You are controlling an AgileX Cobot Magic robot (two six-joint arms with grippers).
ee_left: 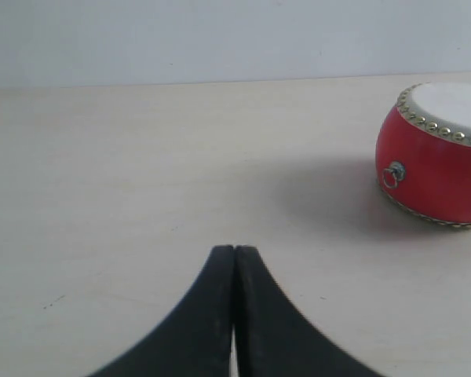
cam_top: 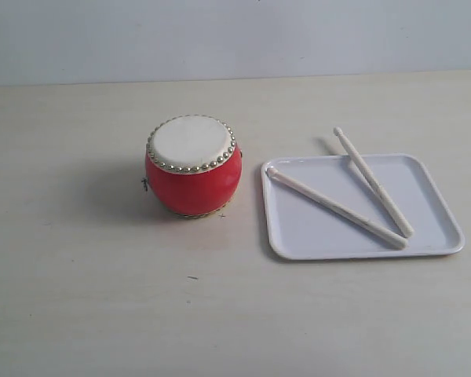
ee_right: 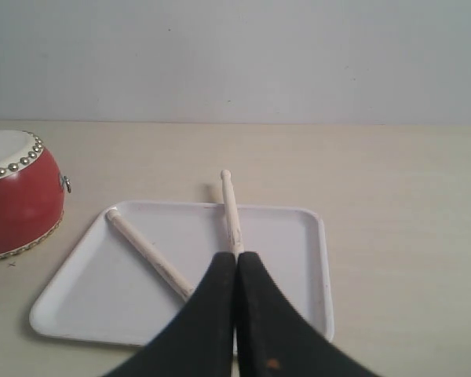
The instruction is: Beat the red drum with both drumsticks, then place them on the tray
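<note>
The red drum point(cam_top: 193, 166) stands upright on the table, cream skin up, left of the white tray point(cam_top: 314, 236). Two pale drumsticks lie in the tray: one point(cam_top: 336, 208) slants across it, the other point(cam_top: 374, 182) pokes its tip over the far rim. No gripper shows in the exterior view. In the left wrist view my left gripper point(ee_left: 234, 251) is shut and empty, the drum point(ee_left: 436, 153) well off to its side. In the right wrist view my right gripper point(ee_right: 236, 258) is shut and empty above the tray point(ee_right: 78, 302), with both sticks point(ee_right: 147, 250) point(ee_right: 231, 210) ahead of it.
The pale wooden table point(cam_top: 86, 298) runs back to a plain light wall point(cam_top: 220, 31). A small metal ring point(ee_left: 392, 173) hangs on the drum's side. Nothing else stands on the table.
</note>
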